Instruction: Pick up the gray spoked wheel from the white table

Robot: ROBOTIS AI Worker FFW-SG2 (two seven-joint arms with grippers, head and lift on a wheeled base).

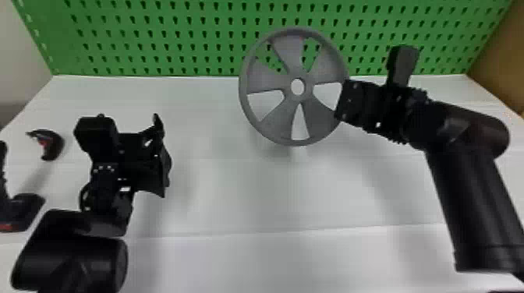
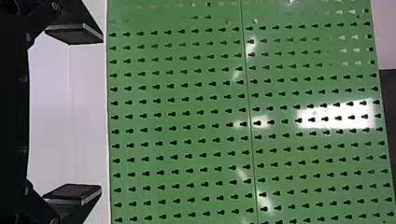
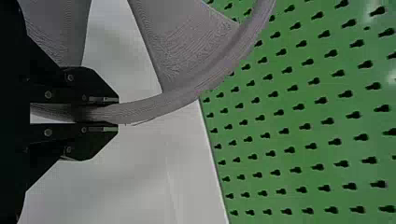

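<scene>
A gray spoked wheel (image 1: 269, 80) stands on edge over the white counter (image 1: 218, 187), its broad face toward the robot's head; a shadow falls beneath it, and it looks lifted, though whether its lowest edge clears the surface cannot be told for certain. The right pincer (image 3: 116, 114) is closed on the rim (image 3: 154, 106) at the wheel's right side, one flat finger against each face of that narrow band. The wheel appears to be stiff plastic, finely ridged, probably light for its breadth and unlikely to bend under a firm squeeze. The solid rim seems the soundest place to hold; the broad, flat spokes (image 1: 288, 50) look thinner and could crack if pinched hard or knocked. Held at one side, with most of its weight out beyond the fingertips, the wheel may twist or droop, and the smooth-looking band may slip, so slow, level carrying would suit it. Over the counter's left part, the left pincer (image 2: 101, 114) is spread wide and empty. Farther left lie a dark curved object (image 1: 54, 144) and a black tool (image 1: 25, 210), well apart from the wheel. A green pegboard (image 1: 163, 35) rises behind.
</scene>
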